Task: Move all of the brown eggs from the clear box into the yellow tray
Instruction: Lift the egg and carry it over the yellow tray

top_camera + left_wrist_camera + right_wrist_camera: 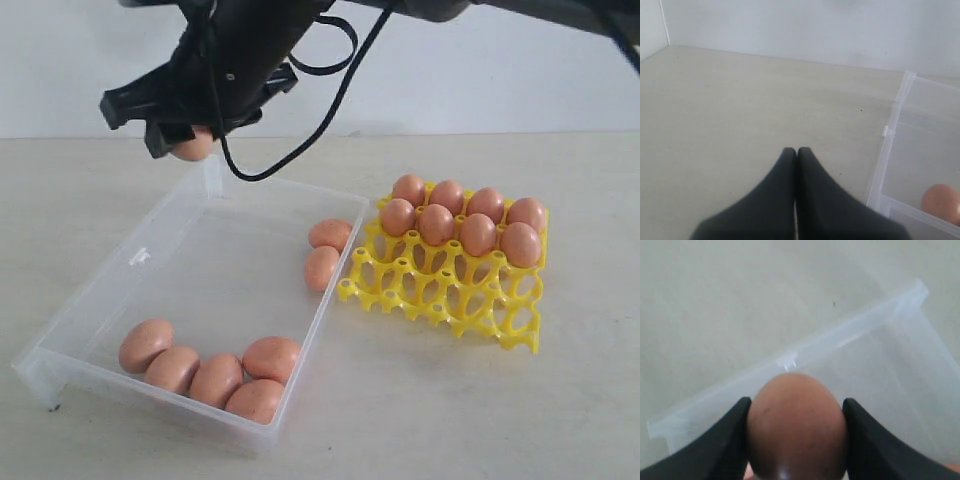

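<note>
My right gripper [190, 140] reaches across to the far left corner of the clear box [150, 250] and is shut on a brown egg [196, 147], held in the air above the box rim. In the right wrist view the egg [797, 435] fills the gap between the black fingers [730, 440], with the box [880, 365] below. Several brown eggs [215, 375] lie at the box's near end and two [325, 250] by its right wall. The yellow tray [450, 295] holds several eggs [460, 220] in its back rows. My left gripper [796, 150] is shut and empty over bare table.
A black cable [300, 140] hangs in a loop from the right arm above the box's far edge. In the left wrist view the box's wall [890, 135] runs beside my left gripper, with one egg [942, 202] inside. A pale wall [450, 70] backs the table.
</note>
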You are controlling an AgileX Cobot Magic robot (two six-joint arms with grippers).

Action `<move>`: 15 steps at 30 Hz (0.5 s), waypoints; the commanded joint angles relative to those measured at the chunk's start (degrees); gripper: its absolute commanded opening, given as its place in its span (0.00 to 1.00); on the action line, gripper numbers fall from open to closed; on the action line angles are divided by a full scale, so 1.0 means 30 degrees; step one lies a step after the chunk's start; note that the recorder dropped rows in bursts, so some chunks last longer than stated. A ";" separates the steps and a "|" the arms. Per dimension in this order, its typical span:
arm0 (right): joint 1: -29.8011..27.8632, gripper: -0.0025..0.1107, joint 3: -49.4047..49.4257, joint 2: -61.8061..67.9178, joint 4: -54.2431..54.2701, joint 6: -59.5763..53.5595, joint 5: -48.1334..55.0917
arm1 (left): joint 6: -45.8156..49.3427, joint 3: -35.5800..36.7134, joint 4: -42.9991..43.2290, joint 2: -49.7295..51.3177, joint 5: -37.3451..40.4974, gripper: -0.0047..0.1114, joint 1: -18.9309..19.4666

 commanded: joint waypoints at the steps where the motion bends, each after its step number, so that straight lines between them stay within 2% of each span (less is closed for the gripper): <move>1: 0.1516 0.02 0.5019 -0.3048 0.0162 -0.1865 -0.8075 | -0.0195 -0.0068 0.0003 0.0057 -0.0075 0.00 -0.0059; 6: 0.2281 0.02 1.4986 -0.7796 0.0162 -0.1903 -2.1024 | -0.0195 -0.0068 0.0003 0.0057 -0.0075 0.00 -0.0059; 7: 0.1978 0.02 1.7350 -0.8530 0.0605 -0.2001 -2.3980 | -0.0195 -0.0068 0.0003 0.0057 -0.0075 0.00 -0.0059; 10: 0.0189 0.02 2.1476 -0.9610 0.3493 -0.2225 -2.9232 | -0.0195 -0.0068 0.0003 0.0057 -0.0075 0.00 -0.0059; 12: -0.1745 0.02 2.2726 -0.9690 0.5575 -0.1250 -2.9849 | -0.0195 -0.0068 0.0003 0.0057 -0.0075 0.00 -0.0059; 13: -0.3185 0.02 2.2883 -0.9653 0.5426 0.0280 -2.8653 | -0.0195 -0.0068 0.0003 0.0057 -0.0075 0.00 -0.0059; 14: -0.4470 0.02 2.2816 -0.9544 0.4353 0.2074 -2.6868 | -0.0195 -0.0068 0.0003 0.0057 -0.0075 0.00 -0.0059; 15: -0.6097 0.02 2.2568 -0.9330 0.1140 0.5246 -2.5293 | -0.0195 -0.0068 0.0003 0.0057 -0.0075 0.00 -0.0059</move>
